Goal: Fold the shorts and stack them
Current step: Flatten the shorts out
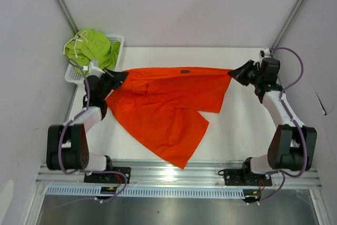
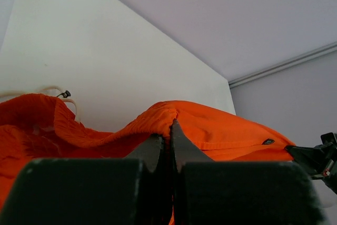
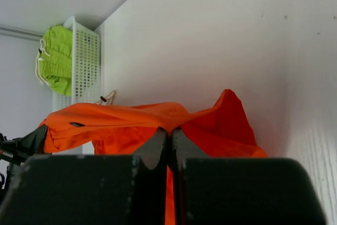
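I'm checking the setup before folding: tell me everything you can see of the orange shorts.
The orange shorts are thin, soft, bright fabric, wrinkled and not folded. One long edge is stretched between the left gripper and the right gripper, both shut on it, with a small dark tag at mid-edge. The rest spreads toward the arms' bases over the white table, narrowing to a point. A white drawstring shows near the left grip.

I see the orange shorts [image 1: 163, 109] as bright and plain, save a small dark patch [image 1: 184, 71] on one edge, perhaps a logo, against my white table [image 1: 242, 130]. The green shorts [image 1: 92, 46] are lime with a whitish cord [image 1: 79, 37], and the basket [image 1: 117, 40] is white grid mesh.
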Action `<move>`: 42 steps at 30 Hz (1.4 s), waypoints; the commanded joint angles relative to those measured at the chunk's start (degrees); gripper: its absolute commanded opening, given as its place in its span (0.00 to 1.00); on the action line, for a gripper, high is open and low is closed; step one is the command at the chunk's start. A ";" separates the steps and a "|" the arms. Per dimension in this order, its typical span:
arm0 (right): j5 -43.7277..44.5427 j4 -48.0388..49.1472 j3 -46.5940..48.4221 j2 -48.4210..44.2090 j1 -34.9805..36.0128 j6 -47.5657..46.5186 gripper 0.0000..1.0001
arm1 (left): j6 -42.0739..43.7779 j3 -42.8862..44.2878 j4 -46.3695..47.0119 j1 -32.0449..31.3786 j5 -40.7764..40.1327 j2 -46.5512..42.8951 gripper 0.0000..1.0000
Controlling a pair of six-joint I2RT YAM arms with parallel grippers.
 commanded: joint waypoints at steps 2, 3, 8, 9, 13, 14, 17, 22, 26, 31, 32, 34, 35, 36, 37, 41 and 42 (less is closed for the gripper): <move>2.72 15.59 0.23 5.27 -1.77 2.01 0.00 | 2.95 8.77 15.38 -0.36 -4.18 7.87 0.00; 2.98 16.57 0.41 6.25 -1.86 2.27 0.00 | 3.04 10.01 15.56 -0.54 -3.39 11.19 0.00; 2.90 20.71 4.00 13.28 -2.04 3.59 0.00 | 2.16 21.49 15.92 -1.07 -2.24 19.83 0.00; 3.07 20.27 6.97 16.33 -2.30 3.77 0.00 | 2.86 23.28 14.95 -1.24 -2.68 22.45 0.00; 3.51 21.41 15.33 25.92 -3.00 6.57 0.00 | 4.71 36.26 11.35 -2.56 -3.47 31.75 0.01; 3.95 22.37 17.35 28.12 -2.92 7.10 0.00 | 4.71 38.74 9.34 -2.74 -3.21 34.23 0.06; 6.92 22.73 25.79 36.47 -2.39 8.25 0.15 | 2.87 48.59 7.31 -2.74 -2.59 42.59 0.50; 11.50 12.05 41.60 44.31 -1.77 6.32 0.92 | 4.80 58.28 -1.67 -2.74 -2.94 45.51 0.99; 18.79 2.19 40.41 38.18 -1.25 2.28 0.99 | 9.53 52.40 -6.75 -2.74 -4.44 34.21 0.99; 19.42 -1.87 26.72 26.41 0.68 0.70 0.92 | 10.86 41.17 -15.54 -3.17 -6.37 20.04 0.99; 19.42 -2.05 21.03 21.95 1.47 0.26 0.90 | 11.39 37.39 -16.42 -3.26 -7.07 17.58 0.99; 18.64 -2.14 15.38 17.62 4.11 -0.27 0.83 | 12.44 32.36 -18.62 -3.26 -9.35 10.63 0.99; 18.11 -2.14 12.74 15.59 4.72 -1.15 0.81 | 12.71 28.95 -20.89 -3.26 -10.32 8.52 0.99; 17.84 -2.58 8.36 12.36 6.99 -1.50 0.79 | 12.71 25.79 -21.44 -3.26 -10.94 6.59 0.99; 17.40 -2.76 6.23 10.84 7.89 -1.77 0.74 | 12.97 24.45 -22.14 -3.18 -11.21 3.09 0.99; 17.04 -4.69 -1.42 5.56 12.54 -3.96 0.62 | 13.76 16.80 -26.01 -3.26 -13.05 -3.97 0.99; 17.57 -5.47 -3.61 4.25 13.60 -4.75 0.62 | 13.85 13.57 -27.58 -3.26 -14.01 -5.11 0.99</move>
